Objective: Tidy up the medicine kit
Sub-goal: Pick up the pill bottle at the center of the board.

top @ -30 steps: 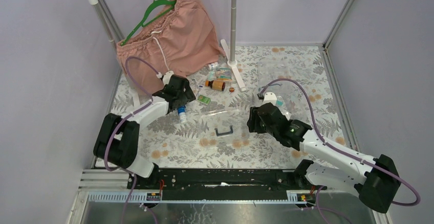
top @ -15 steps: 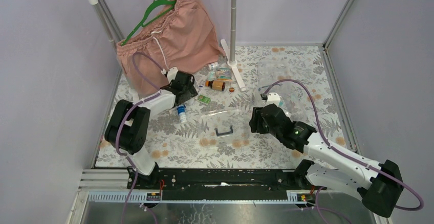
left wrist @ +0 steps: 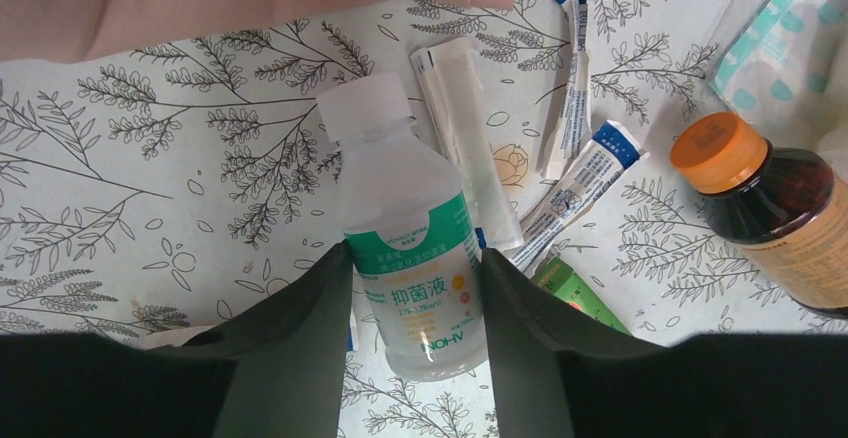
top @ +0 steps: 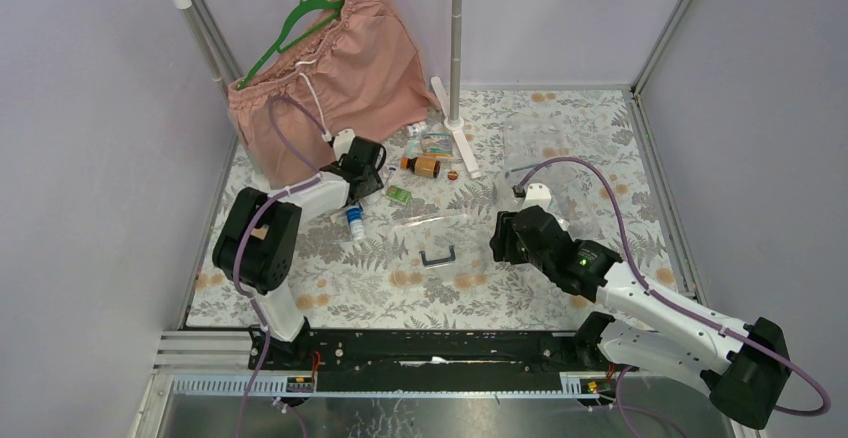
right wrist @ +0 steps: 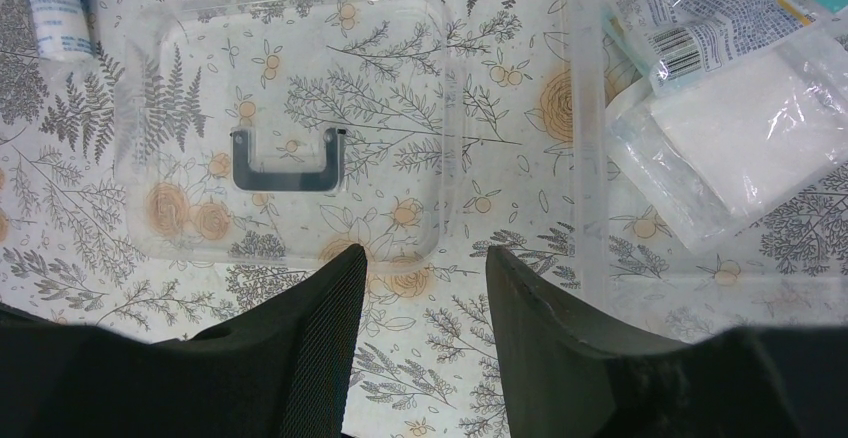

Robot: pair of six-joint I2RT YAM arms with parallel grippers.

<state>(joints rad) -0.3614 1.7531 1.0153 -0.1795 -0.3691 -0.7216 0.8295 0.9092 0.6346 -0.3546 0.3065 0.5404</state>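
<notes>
Left wrist view: left jaws clamp clear bottle [left wrist: 415,258]; right jaws apart above lid [right wrist: 300,68].

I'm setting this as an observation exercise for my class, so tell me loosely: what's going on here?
Two robot arms are sorting a medicine kit on a floral table. The left pincer grips a clear bottle with a white cap, which lies on its side beside sachets and a brown bottle. The right pincer hangs open and empty over the edge of the clear lid, which lies flat next to the clear box. A few packets seem to be in the box.
</notes>
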